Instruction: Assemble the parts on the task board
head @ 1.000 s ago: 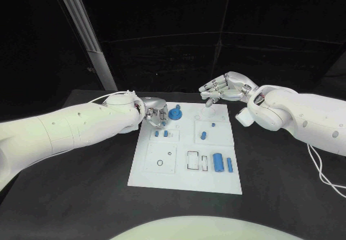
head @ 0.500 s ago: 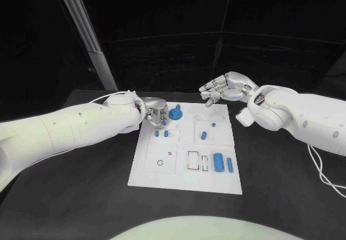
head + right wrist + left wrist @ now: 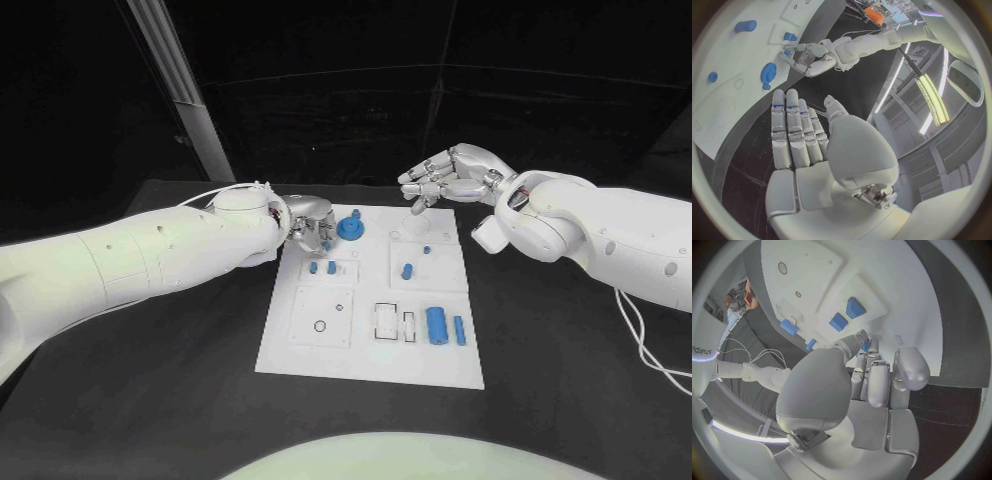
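Two robot hands: your left robot hand (image 3: pixel 309 228), fingers curled, grasp unclear, sits nearer, round blue part (image 3: pixel 352 231) at its three o'clock; right robot hand (image 3: pixel 450 176) released.

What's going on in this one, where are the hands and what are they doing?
The robot is working at the white task board on the black table. Its left hand is down at the board's far left corner, fingers beside the round blue part; whether it grips anything cannot be told. Its right hand hovers open above the board's far edge, holding nothing. Several small blue parts lie on the board.
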